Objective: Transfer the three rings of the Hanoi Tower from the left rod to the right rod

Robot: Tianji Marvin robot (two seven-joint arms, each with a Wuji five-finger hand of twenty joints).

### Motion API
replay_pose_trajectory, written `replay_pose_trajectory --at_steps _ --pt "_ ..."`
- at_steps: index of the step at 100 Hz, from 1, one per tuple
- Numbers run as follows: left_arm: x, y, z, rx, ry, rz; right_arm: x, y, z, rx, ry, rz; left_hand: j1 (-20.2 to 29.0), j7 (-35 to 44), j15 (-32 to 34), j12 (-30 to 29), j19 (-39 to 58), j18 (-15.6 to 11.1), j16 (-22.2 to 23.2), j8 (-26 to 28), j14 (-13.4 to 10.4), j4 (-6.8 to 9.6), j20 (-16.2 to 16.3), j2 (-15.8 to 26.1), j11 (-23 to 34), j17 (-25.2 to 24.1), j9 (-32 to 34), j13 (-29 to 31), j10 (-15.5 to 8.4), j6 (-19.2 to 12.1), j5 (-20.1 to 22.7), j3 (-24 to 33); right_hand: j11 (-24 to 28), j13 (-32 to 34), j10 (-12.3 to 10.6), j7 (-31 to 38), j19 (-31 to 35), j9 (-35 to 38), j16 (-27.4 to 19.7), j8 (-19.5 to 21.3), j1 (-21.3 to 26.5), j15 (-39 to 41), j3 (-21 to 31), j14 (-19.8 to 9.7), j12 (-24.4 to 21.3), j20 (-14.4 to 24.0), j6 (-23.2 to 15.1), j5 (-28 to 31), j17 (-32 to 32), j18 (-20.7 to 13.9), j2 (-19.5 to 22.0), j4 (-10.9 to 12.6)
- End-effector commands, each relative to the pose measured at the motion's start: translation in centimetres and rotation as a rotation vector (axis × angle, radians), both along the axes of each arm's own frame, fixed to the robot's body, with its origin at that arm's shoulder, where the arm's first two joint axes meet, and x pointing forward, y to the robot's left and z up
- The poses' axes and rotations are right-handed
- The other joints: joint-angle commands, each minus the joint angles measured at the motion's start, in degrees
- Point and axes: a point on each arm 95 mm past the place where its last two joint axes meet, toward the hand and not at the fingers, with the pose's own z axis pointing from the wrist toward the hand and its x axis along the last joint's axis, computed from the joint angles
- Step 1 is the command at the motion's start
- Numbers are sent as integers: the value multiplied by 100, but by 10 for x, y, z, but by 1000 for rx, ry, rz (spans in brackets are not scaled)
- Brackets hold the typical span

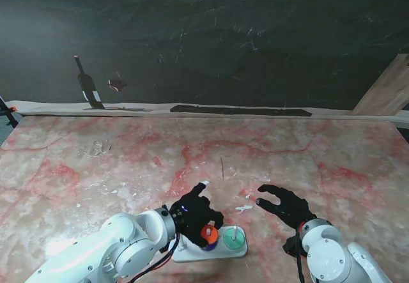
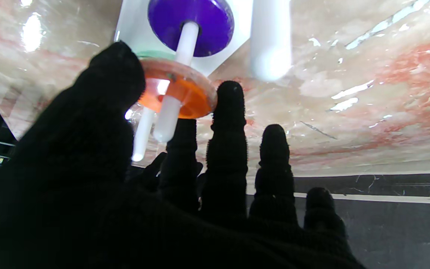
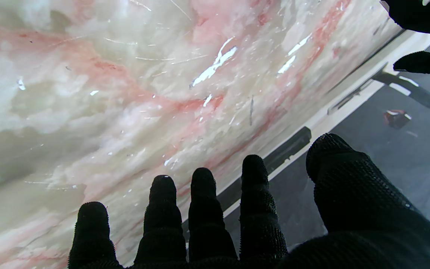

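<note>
The orange ring [image 2: 179,93] sits partway up a white rod [image 2: 170,108], pinched at its rim between the thumb and the fingers [image 2: 230,112] of the left hand [image 1: 195,213]. In the left wrist view it is raised off the purple ring [image 2: 192,26], which lies flat at the foot of the same rod on the white base [image 1: 192,252]. Seen from the stand, the orange ring [image 1: 209,234] is near the middle of the base, with the green ring [image 1: 234,238] already down on the rod to its right. A further bare rod [image 2: 271,41] shows blurred in the wrist view.

The step in hand looks like the handling of the orange ring on the middle rod, with the purple one under it; whether it is being lifted off or lowered on cannot be told from these views. If it is coming off, the next move calls for a straight pull along the rod until the hole clears the tip, because any tilt could jam the ring or drag the light base, then a short carry to the right and a careful threading over the green ring's rod.

The right hand [image 1: 284,204] hovers over the marbled tabletop [image 1: 307,149] just right of the base, fingers [image 3: 203,201] spread and holding nothing
</note>
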Motion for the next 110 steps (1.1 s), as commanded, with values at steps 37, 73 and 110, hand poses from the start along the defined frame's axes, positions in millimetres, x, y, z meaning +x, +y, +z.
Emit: replay_pose_trajectory --at_steps 37,73,110 --pt "3 -1 22 21 19 -23 -3 2 -1 9 11 -1 382 243 79 81 61 82 84 23 -12 277 167 369 147 -78 189 136 -412 -8 270 817 -8 -109 1 -71 151 -179 47 -34 -55 49 -139 6 -25 37 48 -223 -51 60 106 83" --pt "3 -2 34 18 23 -28 -4 1 -1 14 13 -5 412 211 79 64 87 85 104 55 -10 306 187 379 159 -63 170 152 -403 1 282 791 -8 -113 10 -68 166 -180 46 -35 -55 54 -140 12 -24 11 58 -215 -59 63 100 83" --pt "1 3 42 18 31 -14 -4 0 -2 16 13 -6 434 194 100 68 140 81 129 72 -12 311 207 378 159 -56 185 182 -394 12 293 782 -5 -116 24 -64 180 -186 45 -35 -54 59 -138 11 -23 -10 52 -209 -59 66 99 83"
